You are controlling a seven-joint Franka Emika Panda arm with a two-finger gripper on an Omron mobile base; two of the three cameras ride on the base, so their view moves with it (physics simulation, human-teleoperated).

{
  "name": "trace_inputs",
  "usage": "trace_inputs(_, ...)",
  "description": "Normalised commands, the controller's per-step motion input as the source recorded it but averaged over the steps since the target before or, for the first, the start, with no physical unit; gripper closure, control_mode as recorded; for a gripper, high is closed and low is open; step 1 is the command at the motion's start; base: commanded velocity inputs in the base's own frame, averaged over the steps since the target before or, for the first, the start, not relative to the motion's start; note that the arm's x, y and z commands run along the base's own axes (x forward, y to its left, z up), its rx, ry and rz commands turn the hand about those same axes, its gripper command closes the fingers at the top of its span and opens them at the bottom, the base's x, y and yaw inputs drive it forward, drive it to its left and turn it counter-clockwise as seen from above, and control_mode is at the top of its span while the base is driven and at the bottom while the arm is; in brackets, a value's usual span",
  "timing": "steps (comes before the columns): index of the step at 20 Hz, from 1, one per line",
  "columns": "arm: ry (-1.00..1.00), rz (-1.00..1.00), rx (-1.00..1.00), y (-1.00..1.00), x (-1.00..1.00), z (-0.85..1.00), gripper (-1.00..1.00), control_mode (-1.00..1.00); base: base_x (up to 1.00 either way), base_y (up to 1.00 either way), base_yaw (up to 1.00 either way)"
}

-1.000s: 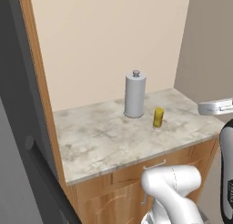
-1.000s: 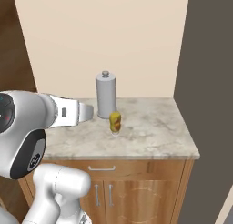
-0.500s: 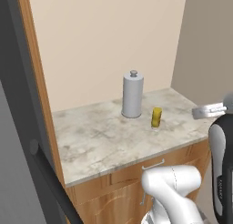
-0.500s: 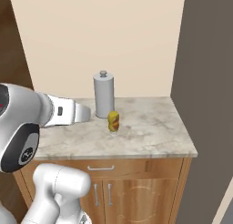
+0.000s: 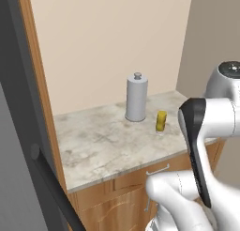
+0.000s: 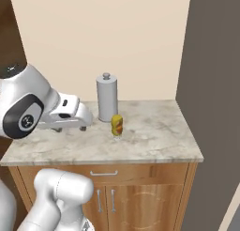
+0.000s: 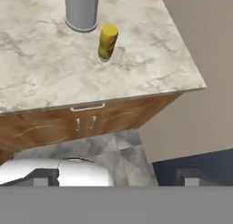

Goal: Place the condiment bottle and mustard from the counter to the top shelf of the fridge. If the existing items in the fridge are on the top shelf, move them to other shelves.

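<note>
Cropping the condiment bottle top, beside mustard.

Arm – glossy white rounded shells, thick tube-like links. Dark grey-black curved band running down one link. Round dark cap with small pale dots on top of far joint housing. Second look at arm: bulbous white shoulder shell with black oval ring inset, pale grey centre. Hand section – white, boxy, small dark slot on side, grey underside. Rounded white base link below.
</note>
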Motion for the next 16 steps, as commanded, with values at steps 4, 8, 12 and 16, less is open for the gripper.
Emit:
trace_inputs(4, 0.10, -0.07, 0.00, 0.03, 0.64, -0.39, -1.00, -1.00, 0.00, 0.00, 0.00)
trace_inputs(8, 0.00, -0.16, 0.03, 0.04, 0.74, -0.52, -1.00, -1.00, 0.00, 0.00, 0.00)
trace_inputs(12, -0.02, -0.23, 0.05, 0.05, 0.84, -0.52, -1.00, -1.00, 0.00, 0.00, 0.00)
trace_inputs(16, -0.05, -0.25, 0.06, 0.00, 0.77, -0.44, -1.00, -1.00, 0.00, 0.00, 0.00)
